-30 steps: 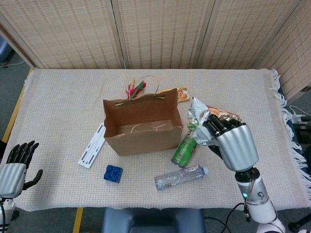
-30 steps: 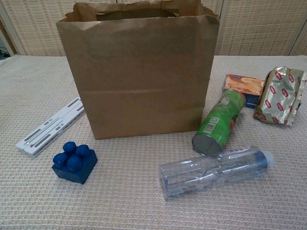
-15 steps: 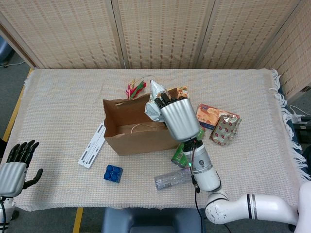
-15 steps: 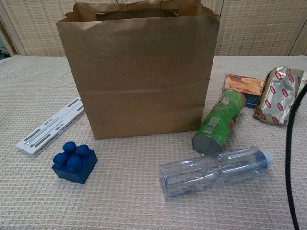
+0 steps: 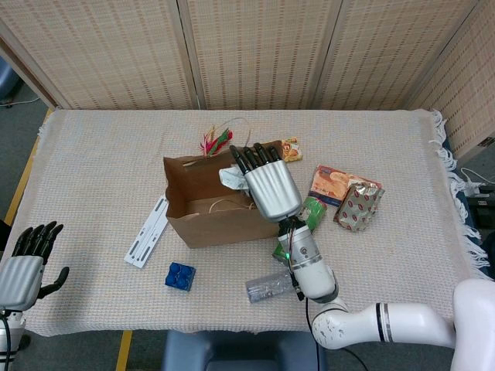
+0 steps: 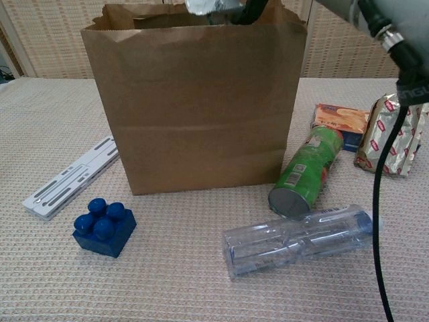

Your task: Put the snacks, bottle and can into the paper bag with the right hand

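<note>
My right hand [image 5: 267,185] hangs over the right side of the open brown paper bag [image 5: 220,226] and has opened to release a crumpled silver snack packet [image 5: 230,176] at the bag's mouth. In the chest view the silver snack packet [image 6: 211,6] shows just above the paper bag's [image 6: 194,100] top edge, with dark fingers [image 6: 252,9] beside it. A green can [image 6: 305,171] lies on its side right of the bag. A clear bottle [image 6: 298,238] lies in front of it. An orange snack pack [image 5: 331,184] and a red-gold foil snack [image 5: 356,207] rest further right.
My left hand [image 5: 23,267] hovers off the table's near left corner, fingers spread and holding nothing. A blue brick [image 6: 104,226] and a white slotted strip [image 6: 70,178] lie left of the bag. A small snack packet [image 5: 291,148] and red-green trinket [image 5: 215,142] sit behind it.
My right hand carried the silver snack packet from the table's right side leftward and now lets it go lower, at the bag's mouth. The left hand stayed put.
</note>
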Controlling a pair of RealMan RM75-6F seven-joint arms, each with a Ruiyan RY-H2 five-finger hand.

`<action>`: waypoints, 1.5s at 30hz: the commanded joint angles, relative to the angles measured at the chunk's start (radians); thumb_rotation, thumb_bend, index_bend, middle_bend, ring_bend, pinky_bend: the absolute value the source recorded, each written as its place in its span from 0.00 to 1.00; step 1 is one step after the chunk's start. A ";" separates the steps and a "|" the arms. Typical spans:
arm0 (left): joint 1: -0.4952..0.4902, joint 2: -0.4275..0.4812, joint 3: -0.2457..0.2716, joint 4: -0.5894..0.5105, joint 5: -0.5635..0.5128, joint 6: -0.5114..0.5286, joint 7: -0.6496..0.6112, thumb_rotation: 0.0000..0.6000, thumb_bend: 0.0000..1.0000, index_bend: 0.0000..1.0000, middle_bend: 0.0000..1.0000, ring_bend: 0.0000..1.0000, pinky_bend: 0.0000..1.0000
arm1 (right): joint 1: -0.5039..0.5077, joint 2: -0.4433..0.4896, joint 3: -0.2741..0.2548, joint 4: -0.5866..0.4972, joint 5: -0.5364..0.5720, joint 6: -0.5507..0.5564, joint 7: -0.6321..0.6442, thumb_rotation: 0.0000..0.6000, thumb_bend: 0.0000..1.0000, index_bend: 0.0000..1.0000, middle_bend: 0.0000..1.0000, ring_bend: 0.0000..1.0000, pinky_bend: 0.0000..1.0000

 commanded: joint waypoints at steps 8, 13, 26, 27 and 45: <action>0.001 -0.003 -0.001 -0.002 -0.002 0.004 0.011 1.00 0.38 0.00 0.00 0.00 0.00 | -0.179 0.297 -0.011 -0.290 -0.073 0.114 0.150 1.00 0.08 0.00 0.13 0.06 0.15; 0.002 -0.005 -0.001 -0.004 -0.003 0.007 0.018 1.00 0.38 0.00 0.00 0.00 0.00 | -0.409 0.557 -0.172 -0.394 -0.195 0.083 0.412 1.00 0.08 0.00 0.13 0.06 0.15; 0.005 -0.017 -0.006 -0.011 -0.011 0.017 0.056 1.00 0.38 0.00 0.00 0.00 0.00 | -0.605 0.729 -0.570 -0.075 -0.784 -0.157 1.032 1.00 0.08 0.04 0.13 0.08 0.15; 0.005 -0.017 -0.006 -0.011 -0.012 0.017 0.057 1.00 0.38 0.00 0.00 0.00 0.00 | -0.599 0.716 -0.576 -0.068 -0.799 -0.169 1.024 1.00 0.08 0.04 0.13 0.08 0.15; 0.003 -0.015 -0.005 -0.005 -0.010 0.013 0.038 1.00 0.38 0.00 0.00 0.00 0.00 | -0.419 0.360 -0.464 -0.043 -0.532 -0.519 0.588 1.00 0.07 0.00 0.11 0.04 0.11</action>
